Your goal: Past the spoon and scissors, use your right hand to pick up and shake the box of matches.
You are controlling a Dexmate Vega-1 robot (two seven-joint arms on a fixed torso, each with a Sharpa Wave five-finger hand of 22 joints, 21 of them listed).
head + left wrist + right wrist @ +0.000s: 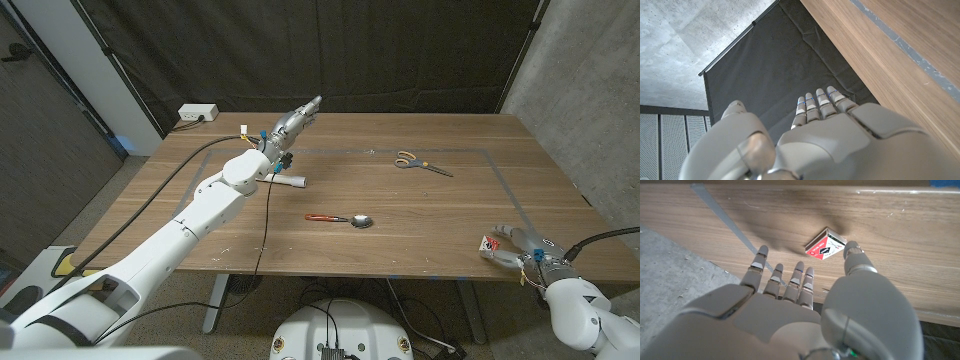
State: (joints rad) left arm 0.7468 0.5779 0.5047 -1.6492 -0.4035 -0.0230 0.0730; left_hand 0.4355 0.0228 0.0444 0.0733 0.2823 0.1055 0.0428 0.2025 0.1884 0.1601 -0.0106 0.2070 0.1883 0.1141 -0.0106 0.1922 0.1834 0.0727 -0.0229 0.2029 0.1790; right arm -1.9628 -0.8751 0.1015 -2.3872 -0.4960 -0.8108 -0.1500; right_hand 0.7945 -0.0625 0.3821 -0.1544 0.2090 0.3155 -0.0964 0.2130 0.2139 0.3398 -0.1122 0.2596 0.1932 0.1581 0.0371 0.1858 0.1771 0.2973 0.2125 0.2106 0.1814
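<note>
While the right hand (522, 247) sits at the worktop's near right corner, at about 4 o'clock from the worktop centre, its fingers (782, 277) are spread and hold nothing; the right wrist view shows the thumb tip just beside the box of matches (826, 245), but contact cannot be confirmed. The box of matches (487, 245) lies flat on the worktop (420, 215), red-and-white face up, just beside the hand on its centre-facing side. A grey tape line (725, 222) on the wood runs past the fingertips toward the worktop edge. The spoon (340, 219), with a red handle and a metal bowl, lies near the worktop centre, at about 9 o'clock from the right hand and well apart from it. The scissors (419, 163), with yellow and blue handles, lie closed farther back, at about 1 o'clock from the spoon. The left hand (292, 122) is raised above the far left part of the worktop, at about 11 o'clock from the spoon, fingers extended, close together and holding nothing; the left wrist view shows these fingers (820, 102) pointing toward a dark curtain (785, 65). A white cylindrical object (289, 181) lies on the worktop under the left wrist. A white power strip (198, 113) sits on the far left corner.
</note>
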